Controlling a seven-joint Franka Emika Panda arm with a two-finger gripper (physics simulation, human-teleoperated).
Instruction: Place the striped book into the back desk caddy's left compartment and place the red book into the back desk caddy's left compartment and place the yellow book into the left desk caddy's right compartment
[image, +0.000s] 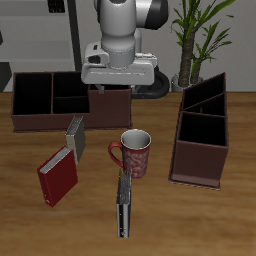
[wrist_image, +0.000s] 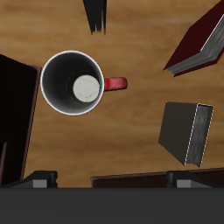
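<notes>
Right now your gripper (image: 118, 84) hangs high above the table (image: 215, 225), over the back desk caddy (image: 55, 100), and it holds nothing. The jaws stand wide open; only their dark tips show in the wrist view. In front of the caddy stands the mug (wrist_image: 75, 84). The yellow book (wrist_image: 186, 131) lies just beside the caddy's front wall, the red book (wrist_image: 198, 45) lies farther forward, and the striped book (wrist_image: 97, 15) lies beyond the mug. The left desk caddy (image: 201, 130) stands well apart.
</notes>
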